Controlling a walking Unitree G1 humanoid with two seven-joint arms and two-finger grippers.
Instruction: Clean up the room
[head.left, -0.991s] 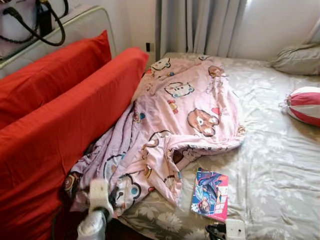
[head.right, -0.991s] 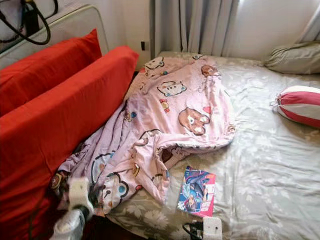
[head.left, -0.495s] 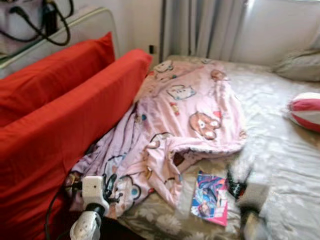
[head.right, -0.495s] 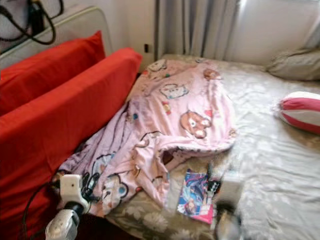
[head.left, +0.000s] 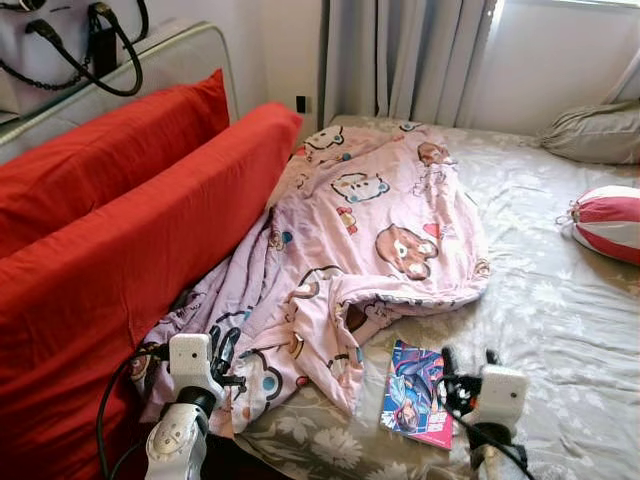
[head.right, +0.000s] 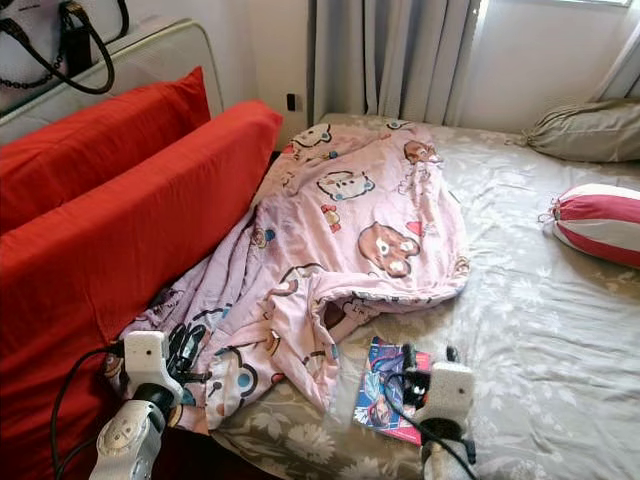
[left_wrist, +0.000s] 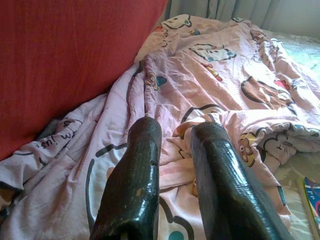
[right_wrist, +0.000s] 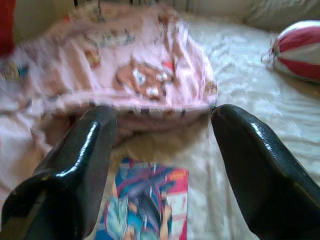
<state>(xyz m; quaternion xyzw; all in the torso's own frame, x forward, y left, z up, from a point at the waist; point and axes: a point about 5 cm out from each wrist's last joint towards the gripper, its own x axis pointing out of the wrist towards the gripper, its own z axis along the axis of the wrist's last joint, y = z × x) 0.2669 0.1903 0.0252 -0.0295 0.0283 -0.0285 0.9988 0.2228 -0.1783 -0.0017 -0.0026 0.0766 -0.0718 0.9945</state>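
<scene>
Bed (head.left: 560, 330) ahead, floral sheet, its near edge running along the bottom of the head views. Pink cartoon blanket (head.left: 370, 230) is crumpled over the left half, from the far end by the curtains (head.left: 400, 55) down to the near-left corner, where it spills past the edge against the red cushions (head.left: 120, 250). Cushions stand on edge along the bed's left side, touching the blanket for most of its length.

Left gripper (left_wrist: 172, 165) is raised at the near-left corner, over the blanket's near end, fingers close together with a narrow gap, nothing between them. Little room on its left: cushion right beside it.

Right gripper (right_wrist: 160, 150) is at the near edge, just right of the comic book (head.left: 418, 392), fingers wide apart, empty. Book lies flat on the sheet, just near of the blanket's folded hem, not touching it as far as I can tell.

Right half of the bed is open sheet. Striped pillow (head.left: 608, 222) at the far right edge, grey pillow (head.left: 595, 132) beyond it.
</scene>
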